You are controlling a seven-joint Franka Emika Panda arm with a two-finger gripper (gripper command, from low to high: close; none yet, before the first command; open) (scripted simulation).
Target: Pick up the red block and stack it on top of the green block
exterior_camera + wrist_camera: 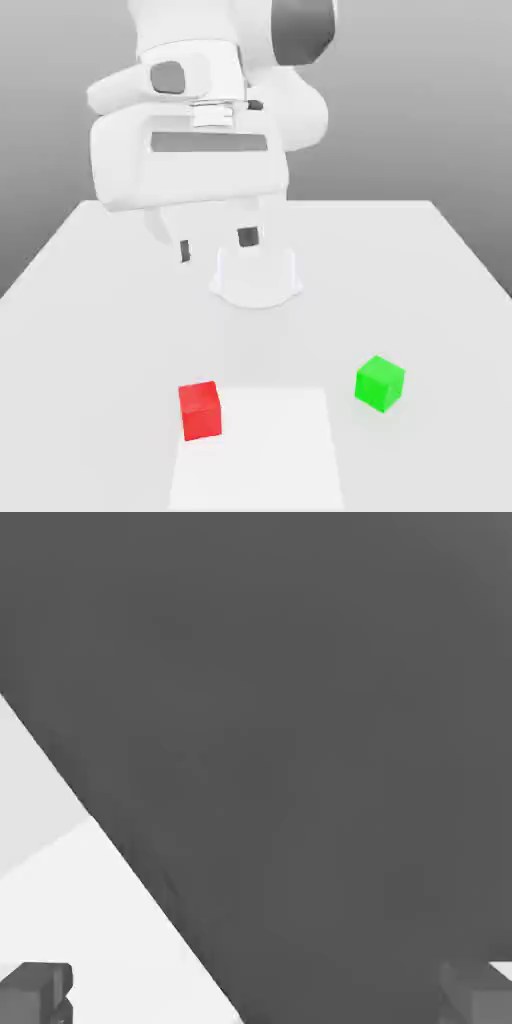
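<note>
End effector [216, 247] spread, above worktop [90, 330]. I see red block [201, 411] near the worktop's front edge, probably partly on the white patch [265, 455]; green block [380, 383] apart, toward the exterior view's right.

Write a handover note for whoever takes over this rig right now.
Gripper: open, holding nothing, raised above the table.
Red block: on the table toward the exterior view's left, overlapping the left edge of the white patch.
Green block: on the table toward the exterior view's right, off the patch, nothing on top.
Done: no pick or stack yet.
Left: grasp the red block, lift it, set it on the green block, release.
</note>
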